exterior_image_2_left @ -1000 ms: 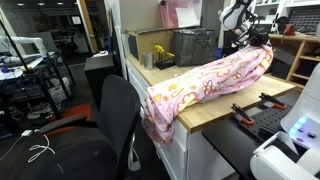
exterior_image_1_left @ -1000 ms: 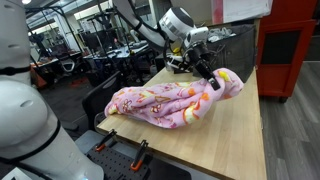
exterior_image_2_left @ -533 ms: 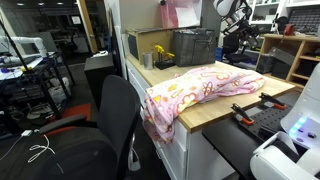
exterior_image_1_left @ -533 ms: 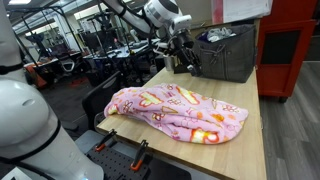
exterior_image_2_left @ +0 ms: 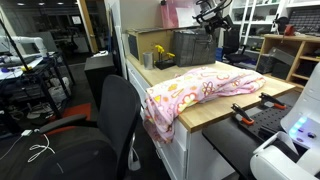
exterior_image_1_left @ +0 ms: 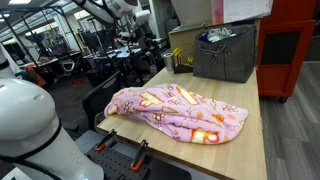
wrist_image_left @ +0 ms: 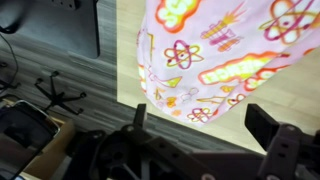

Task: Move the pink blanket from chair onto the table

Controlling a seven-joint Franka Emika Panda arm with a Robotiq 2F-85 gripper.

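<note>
Lying released on the table [exterior_image_1_left: 238, 150] in an exterior view, the pink blanket [exterior_image_1_left: 180, 108] is spilling over the edge beside the chair [exterior_image_2_left: 112, 118] in an exterior view, and the wrist view is showing the gripper [wrist_image_left: 200, 125] withdrawing, wide-open and empty, probably moving on to grasp the blanket again.

The arm [exterior_image_1_left: 122, 7] is glossy white, made of smooth rounded shells with darker bands at the joints. Its tool [wrist_image_left: 205, 125] is matt black, with two blocky fingers [wrist_image_left: 268, 125]; the body behind them is lost in shadow.
</note>
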